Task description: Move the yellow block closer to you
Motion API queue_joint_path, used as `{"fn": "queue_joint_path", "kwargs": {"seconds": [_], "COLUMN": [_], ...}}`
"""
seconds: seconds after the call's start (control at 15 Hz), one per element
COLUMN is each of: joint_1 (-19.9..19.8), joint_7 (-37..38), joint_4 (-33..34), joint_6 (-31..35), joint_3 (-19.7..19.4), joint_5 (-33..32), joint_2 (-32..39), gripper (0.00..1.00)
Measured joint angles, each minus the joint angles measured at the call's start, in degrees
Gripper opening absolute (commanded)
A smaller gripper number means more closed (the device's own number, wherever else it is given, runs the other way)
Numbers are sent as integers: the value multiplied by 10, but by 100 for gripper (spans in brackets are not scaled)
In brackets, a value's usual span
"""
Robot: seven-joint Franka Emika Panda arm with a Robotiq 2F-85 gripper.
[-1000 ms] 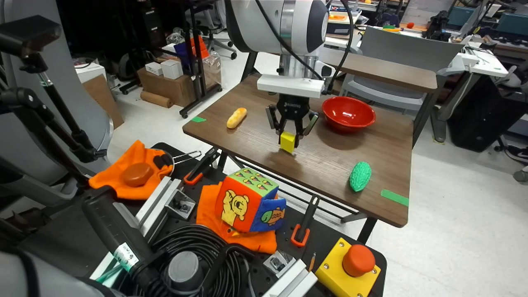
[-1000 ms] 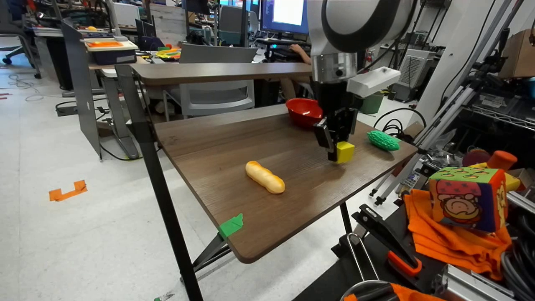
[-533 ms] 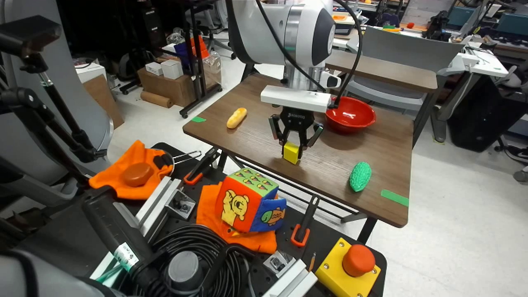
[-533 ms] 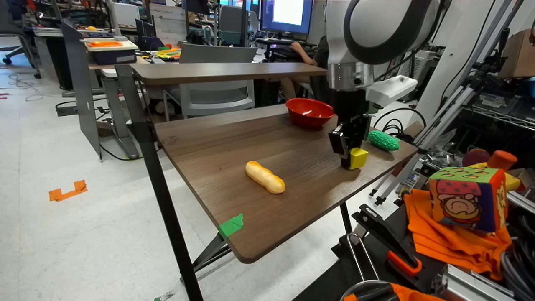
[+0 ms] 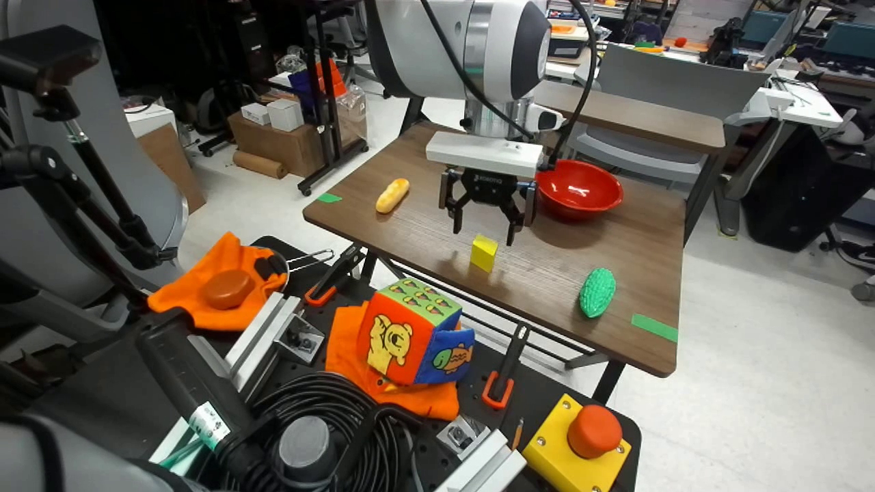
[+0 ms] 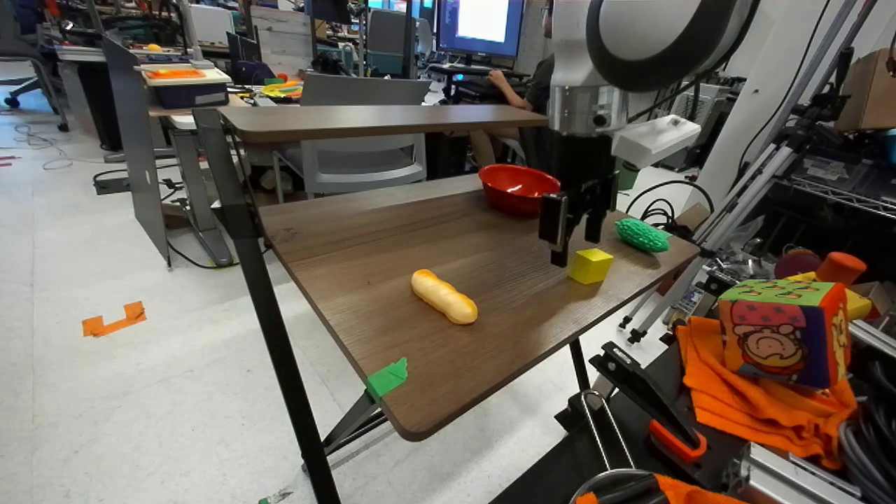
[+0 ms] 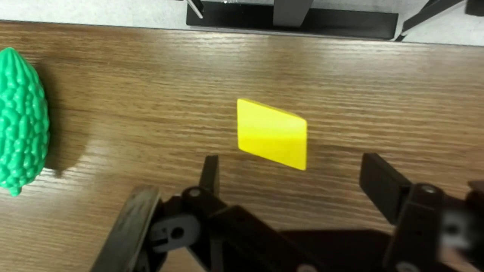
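Observation:
On the brown table rests the yellow block, a small cube near the long edge facing the dark bench; it also shows in an exterior view. Just above and slightly behind it hangs my gripper, fingers spread wide with nothing between them. In the wrist view the yellow block lies past the fingertips of the gripper, with bare wood around it on all sides. Neither finger touches it there.
A red bowl stands behind the gripper. The green bumpy piece lies to one side of the block, the orange-yellow oblong piece to the other. Beyond the table edge is a bench with a soft toy cube.
One second ago my gripper held the yellow block. It carried the block towards the bench-side table edge and set it down. The fingers have since spread and the gripper has risen off it.

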Motion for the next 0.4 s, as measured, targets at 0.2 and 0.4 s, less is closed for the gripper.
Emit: {"fn": "queue_joint_path", "kwargs": {"seconds": [0.2,0.4], "joint_1": [-10,-14], "joint_7": [0,0], "joint_4": [-48,-70], "joint_6": [5,5], "joint_3": [23,26], "joint_5": [51,56], "joint_2": [-76,-105], "gripper": [100,100]}}
